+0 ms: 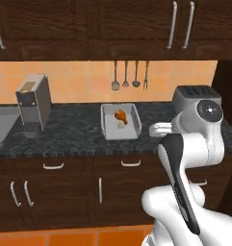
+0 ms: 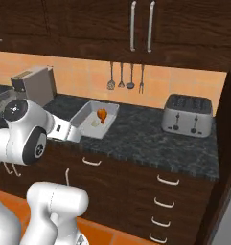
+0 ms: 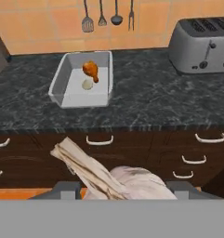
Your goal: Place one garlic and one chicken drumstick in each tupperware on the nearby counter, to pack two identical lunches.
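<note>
While my fingers (image 3: 120, 188) clamp one garlic bulb (image 3: 132, 182) (papery stem (image 3: 83, 165) angled up-left) off the worktop's (image 3: 146, 104) front edge, item two: tupperware (image 3: 62, 88) mid-worktop toward the back edge, containing chicken drumstick (image 3: 90, 69) touching a second garlic (image 3: 87, 84).

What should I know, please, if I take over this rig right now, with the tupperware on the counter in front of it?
Claw: closed on a garlic bulb, its papery stem pointing up-left in the hand view; held in front of the drawers, above counter height.
Tupperware: on the dark counter, left of the toaster. It already holds one chicken drumstick and one pale garlic.
Done: that box looks fully packed.
Left: the held garlic belongs in a second tupperware, which I cannot identify here, along with a second drumstick. Something orange shows at the far left of the left base view; unclear what.
</note>
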